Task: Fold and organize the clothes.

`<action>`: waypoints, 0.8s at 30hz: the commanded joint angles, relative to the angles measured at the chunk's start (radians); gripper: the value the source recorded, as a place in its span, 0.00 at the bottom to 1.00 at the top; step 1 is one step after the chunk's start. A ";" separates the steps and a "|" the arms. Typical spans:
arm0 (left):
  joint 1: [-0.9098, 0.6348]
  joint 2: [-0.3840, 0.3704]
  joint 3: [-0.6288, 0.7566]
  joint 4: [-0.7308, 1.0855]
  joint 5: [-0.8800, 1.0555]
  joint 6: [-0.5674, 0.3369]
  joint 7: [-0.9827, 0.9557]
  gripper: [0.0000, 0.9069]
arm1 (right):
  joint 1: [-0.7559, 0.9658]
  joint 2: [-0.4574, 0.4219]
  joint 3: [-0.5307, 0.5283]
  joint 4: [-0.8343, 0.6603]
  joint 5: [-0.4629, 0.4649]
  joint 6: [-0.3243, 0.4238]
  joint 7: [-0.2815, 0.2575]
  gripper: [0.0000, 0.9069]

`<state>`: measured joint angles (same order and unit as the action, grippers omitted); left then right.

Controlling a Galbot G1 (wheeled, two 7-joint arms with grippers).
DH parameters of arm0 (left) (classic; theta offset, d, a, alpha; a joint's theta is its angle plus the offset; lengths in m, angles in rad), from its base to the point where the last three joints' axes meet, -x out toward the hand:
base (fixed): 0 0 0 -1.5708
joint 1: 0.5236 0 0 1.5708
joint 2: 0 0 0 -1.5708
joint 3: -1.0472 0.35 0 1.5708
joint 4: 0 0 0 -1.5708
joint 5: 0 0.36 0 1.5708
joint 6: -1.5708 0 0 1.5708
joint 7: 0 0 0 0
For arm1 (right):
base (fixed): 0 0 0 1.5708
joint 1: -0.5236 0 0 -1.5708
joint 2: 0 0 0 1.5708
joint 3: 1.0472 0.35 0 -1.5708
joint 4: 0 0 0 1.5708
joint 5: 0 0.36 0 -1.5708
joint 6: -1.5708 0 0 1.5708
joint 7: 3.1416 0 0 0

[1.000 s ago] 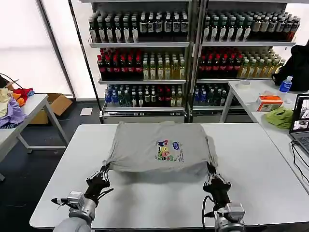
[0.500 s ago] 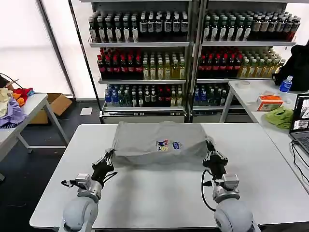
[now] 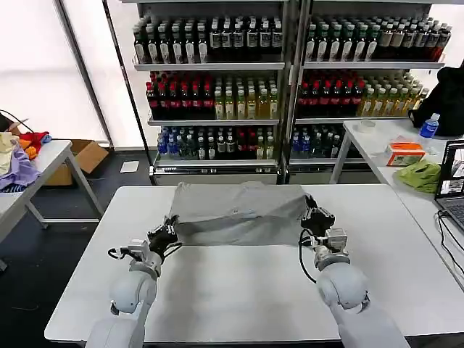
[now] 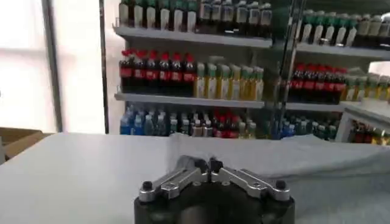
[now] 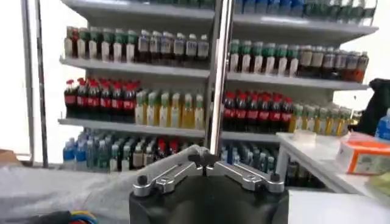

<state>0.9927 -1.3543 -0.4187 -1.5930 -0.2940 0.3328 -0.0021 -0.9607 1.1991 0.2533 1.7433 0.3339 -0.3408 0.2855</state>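
Observation:
A light grey T-shirt (image 3: 239, 210) lies across the far half of the white table (image 3: 239, 290), its near part doubled over toward the shelves so the chest print is hidden in the head view. My left gripper (image 3: 168, 235) is shut on the shirt's left front corner, and my right gripper (image 3: 315, 216) is shut on its right front corner. In the left wrist view the left gripper (image 4: 209, 164) has its jaws together with grey cloth (image 4: 317, 164) beyond it. In the right wrist view the right gripper (image 5: 203, 159) pinches a ridge of grey fabric (image 5: 122, 182), with a bit of the print (image 5: 79, 216) showing.
Tall shelves of bottles (image 3: 283, 80) stand behind the table. A table on the right holds an orange box (image 3: 404, 154), a lime-green cloth (image 3: 420, 175) and a laptop (image 3: 453, 181). A left table carries coloured fabrics (image 3: 18, 163), with a cardboard box (image 3: 87, 156) on the floor.
Both grippers have moved away from me toward the shelves, carrying the shirt's near edge over the rest. The chest print, visible earlier, is now covered.

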 commanded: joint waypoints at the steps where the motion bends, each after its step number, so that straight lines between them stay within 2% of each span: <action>1: -0.065 0.012 0.039 0.087 0.029 0.009 0.020 0.00 | 0.049 0.027 -0.007 -0.102 0.008 -0.007 -0.001 0.00; 6: -0.088 0.013 0.045 0.120 0.038 0.006 0.017 0.01 | 0.072 0.053 -0.009 -0.142 0.018 -0.006 0.020 0.00; 7: -0.092 0.012 0.044 0.123 0.041 0.005 0.015 0.37 | 0.080 0.061 -0.010 -0.149 0.019 -0.010 0.024 0.00; 8: -0.094 0.012 0.043 0.121 0.040 0.005 0.010 1.00 | 0.086 0.067 -0.011 -0.151 0.024 -0.020 0.028 0.00; 9: -0.094 0.012 0.043 0.119 0.040 0.005 0.008 1.00 | 0.091 0.072 -0.013 -0.151 0.033 -0.043 0.030 0.20; 10: -0.094 0.014 0.044 0.110 0.040 0.007 0.006 1.00 | 0.094 0.074 -0.016 -0.149 0.039 -0.055 0.030 1.00; 13: -0.091 0.021 0.046 0.093 0.039 0.017 0.004 1.00 | 0.109 0.097 -0.023 -0.149 0.068 -0.088 0.043 1.00; 16: -0.085 0.019 0.041 0.073 0.035 0.028 -0.006 1.00 | 0.124 0.124 -0.025 -0.152 0.127 -0.098 0.092 1.00; 18: -0.061 0.013 0.030 0.044 0.025 0.042 -0.015 1.00 | 0.132 0.157 -0.017 -0.148 0.191 -0.069 0.189 1.00; 21: -0.036 0.011 0.026 0.008 0.029 0.053 -0.020 1.00 | 0.152 0.183 -0.011 -0.136 0.276 -0.040 0.278 1.00; 24: -0.024 0.011 0.016 -0.027 0.026 0.061 -0.029 1.00 | 0.162 0.181 -0.013 -0.100 0.314 -0.019 0.311 1.00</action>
<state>0.9395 -1.3422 -0.3925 -1.5436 -0.2677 0.3710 -0.0181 -0.8318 1.3302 0.2385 1.6252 0.5077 -0.3840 0.4527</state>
